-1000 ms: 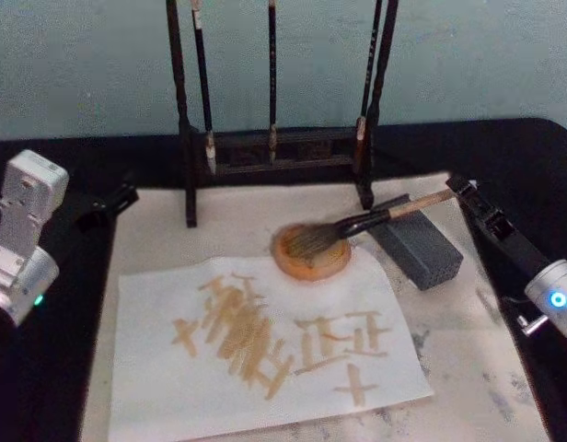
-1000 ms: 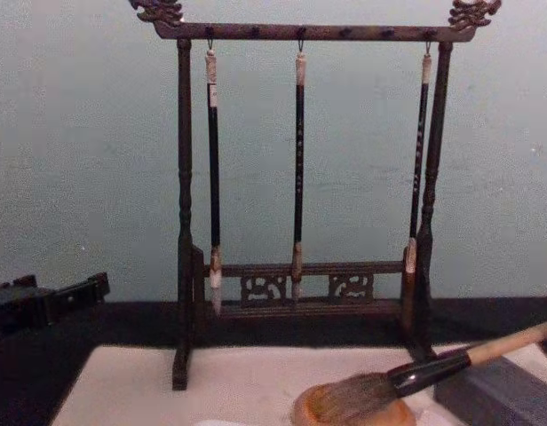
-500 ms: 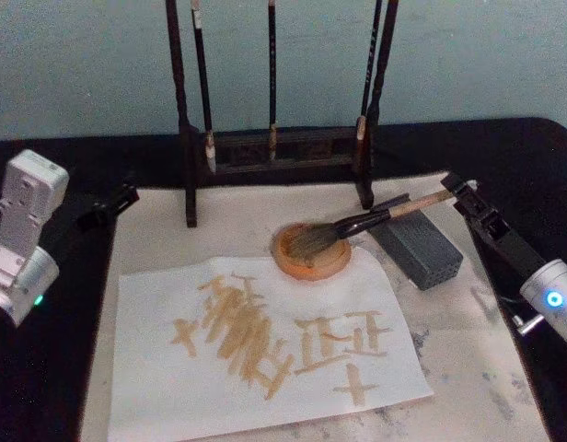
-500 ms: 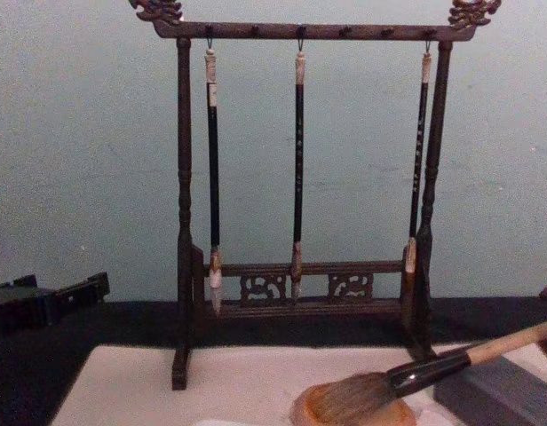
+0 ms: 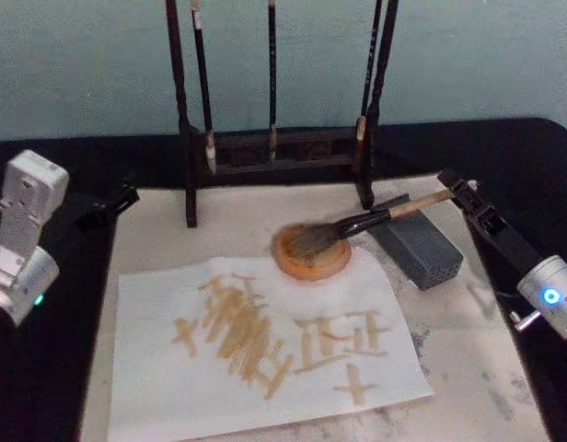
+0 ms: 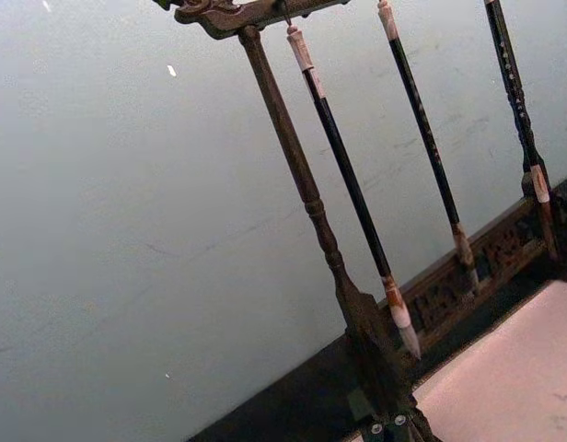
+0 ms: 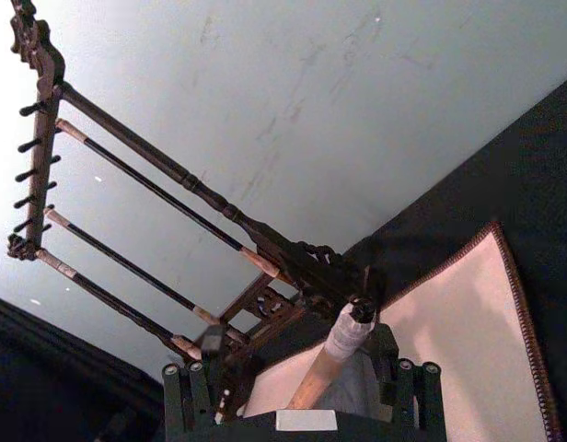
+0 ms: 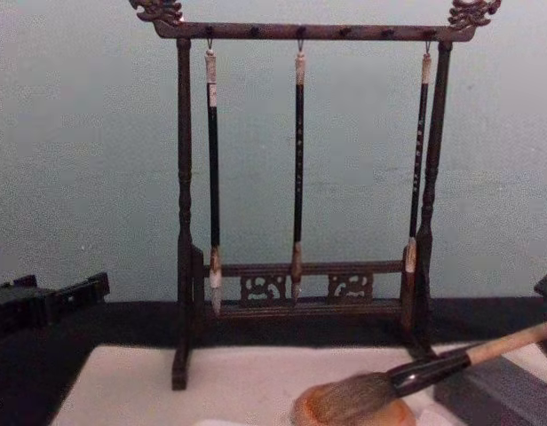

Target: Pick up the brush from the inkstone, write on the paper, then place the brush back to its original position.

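The brush [image 5: 376, 219] lies with its bristles in the round orange-brown inkstone [image 5: 302, 270]. Its tan handle slopes up to the right over a grey block [image 5: 422, 249]. In the chest view the brush [image 8: 433, 368] rests the same way on the inkstone [image 8: 344, 417]. My right gripper [image 5: 449, 184] is at the handle's far end. The right wrist view shows this gripper [image 7: 297, 354] open, the handle [image 7: 320, 373] between its fingers with a gap on each side. The paper [image 5: 265, 368] lies in front of the inkstone, covered in tan strokes. My left gripper [image 5: 104, 204] is parked at the mat's left edge.
A dark wooden rack [image 5: 187, 138] with three slim hanging brushes [image 8: 299, 169] stands behind the inkstone. A pale felt mat [image 5: 468, 368] covers the table under the paper, with black tabletop [image 5: 541, 157] around it.
My right arm has shifted slightly to the left at the handle's end. The brush, the inkstone and the left arm have stayed put.
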Available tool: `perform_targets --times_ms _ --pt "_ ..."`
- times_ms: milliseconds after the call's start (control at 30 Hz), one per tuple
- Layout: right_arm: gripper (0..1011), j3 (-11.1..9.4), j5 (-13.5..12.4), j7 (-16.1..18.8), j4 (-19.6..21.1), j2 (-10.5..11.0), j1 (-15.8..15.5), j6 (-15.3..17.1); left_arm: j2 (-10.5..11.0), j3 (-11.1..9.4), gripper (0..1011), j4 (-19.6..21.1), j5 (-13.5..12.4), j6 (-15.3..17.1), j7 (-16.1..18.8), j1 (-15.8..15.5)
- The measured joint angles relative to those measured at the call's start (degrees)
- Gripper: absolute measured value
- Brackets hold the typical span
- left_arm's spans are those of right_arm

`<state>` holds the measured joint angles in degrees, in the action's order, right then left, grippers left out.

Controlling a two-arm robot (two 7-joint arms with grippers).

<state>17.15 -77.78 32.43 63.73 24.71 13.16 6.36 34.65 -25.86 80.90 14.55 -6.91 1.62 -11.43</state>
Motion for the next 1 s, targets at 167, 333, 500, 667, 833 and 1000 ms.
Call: perform_targets --times_ms 167,333,500,667,833,1000 --pt "1008 -0.08 0.02 0.00 0.03 -0.02 -0.04 0.04 0.00 0.00 1002 0.00 0.00 0.00 0.00 0.00" --pt "1008 -0.14 0.04 -0.01 0.05 -0.05 -0.06 0.07 0.00 0.00 1002 0.00 0.00 0.00 0.00 0.00" --pt "933 -0.20 0.09 -0.03 0.08 -0.08 -0.09 0.10 0.00 0.00 1002 0.00 0.00 0.00 0.00 0.00" --pt "814 -0.22 0.09 -0.04 0.10 -0.09 -0.11 0.12 0.00 0.00 1002 0.00 0.00 0.00 0.00 0.00" --pt "680 -0.26 0.09 -0.08 0.12 -0.10 -0.14 0.15 0.00 0.00 1002 0.00 0.00 0.00 0.00 0.00" --pt "504 -0.28 0.09 -0.10 0.13 -0.10 -0.14 0.17 0.00 0.00 1002 0.00 0.00 0.00 0.00 0.00"
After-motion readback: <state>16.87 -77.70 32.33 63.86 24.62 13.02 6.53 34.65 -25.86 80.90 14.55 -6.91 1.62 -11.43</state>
